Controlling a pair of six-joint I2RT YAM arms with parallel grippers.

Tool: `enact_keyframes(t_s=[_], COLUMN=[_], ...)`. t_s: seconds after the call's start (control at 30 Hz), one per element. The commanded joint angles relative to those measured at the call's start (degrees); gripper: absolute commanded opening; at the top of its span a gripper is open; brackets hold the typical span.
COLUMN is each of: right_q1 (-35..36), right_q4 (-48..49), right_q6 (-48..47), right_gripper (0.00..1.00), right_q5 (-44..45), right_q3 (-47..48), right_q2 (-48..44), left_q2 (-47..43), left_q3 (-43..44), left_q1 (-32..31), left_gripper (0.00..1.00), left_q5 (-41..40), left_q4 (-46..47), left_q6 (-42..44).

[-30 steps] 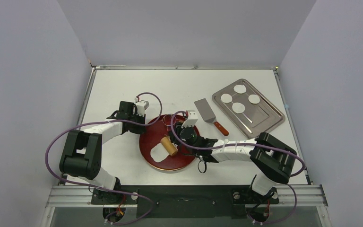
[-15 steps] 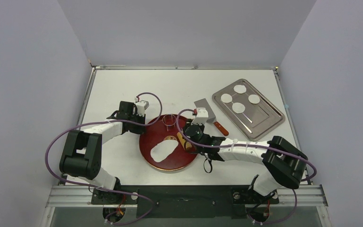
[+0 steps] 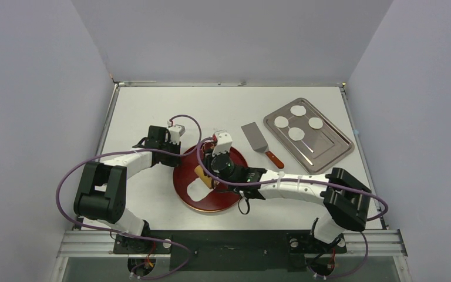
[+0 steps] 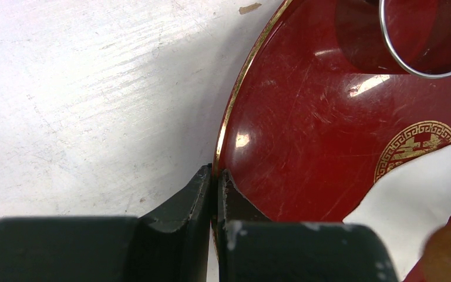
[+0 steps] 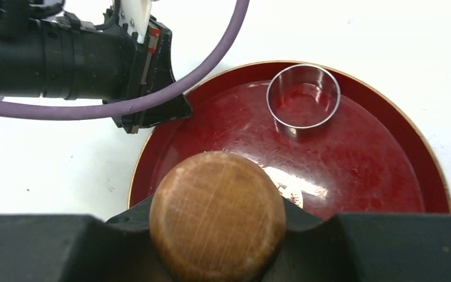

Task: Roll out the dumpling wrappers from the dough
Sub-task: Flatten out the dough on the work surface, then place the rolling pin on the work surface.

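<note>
The dough (image 3: 195, 189) is a thin, ragged white sheet on the front left of a round red tray (image 3: 226, 200); it also shows in the left wrist view (image 4: 417, 200). My right gripper (image 3: 208, 175) is shut on a wooden rolling pin (image 5: 217, 214) that is held up above the dough. My left gripper (image 4: 216, 176) is shut on the tray's gold-edged left rim (image 4: 235, 100). Several round white dumpling wrappers (image 3: 296, 134) lie on a steel baking tray (image 3: 329, 147) at the back right.
A steel ring cutter (image 5: 303, 100) stands on the far part of the red tray. A metal spatula (image 3: 257, 140) with a red-brown handle lies between the red tray and the steel tray. The left arm (image 5: 64, 53) reaches in from the left.
My right gripper carried the rolling pin right across the tray, then back left to above the dough. The left gripper kept its hold on the rim.
</note>
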Motion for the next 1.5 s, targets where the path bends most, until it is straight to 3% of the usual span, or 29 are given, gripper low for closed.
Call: enact_keyframes(t_s=[0.0, 0.33, 0.7, 1.03, 1.47], right_q1=[-0.19, -0.77, -3.41, 2.84, 1.94], right_q4=[3.57, -1.8, -7.54, -5.17, 3.12], right_q6=[1.3, 6.07, 7.21, -0.99, 1.27], right_gripper=[0.0, 0.0, 0.0, 0.0, 0.0], right_q5=[-1.03, 7.59, 15.34, 11.25, -0.96], right_q3=[2.46, -4.32, -10.94, 0.61, 5.86], right_q2=[5.02, 6.85, -1.11, -4.07, 9.85], left_q2=[-1.9, -2.0, -1.24, -1.67, -1.72], left_q3=[-0.06, -0.08, 0.12, 0.11, 0.05], left_q1=[0.07, 0.04, 0.05, 0.02, 0.08], left_gripper=[0.0, 0.0, 0.0, 0.0, 0.0], left_q5=[-1.0, -1.01, -1.05, -1.19, -1.2], left_q4=[1.82, 1.96, 1.81, 1.68, 1.8], left_q6=[0.51, 0.53, 0.42, 0.35, 0.49])
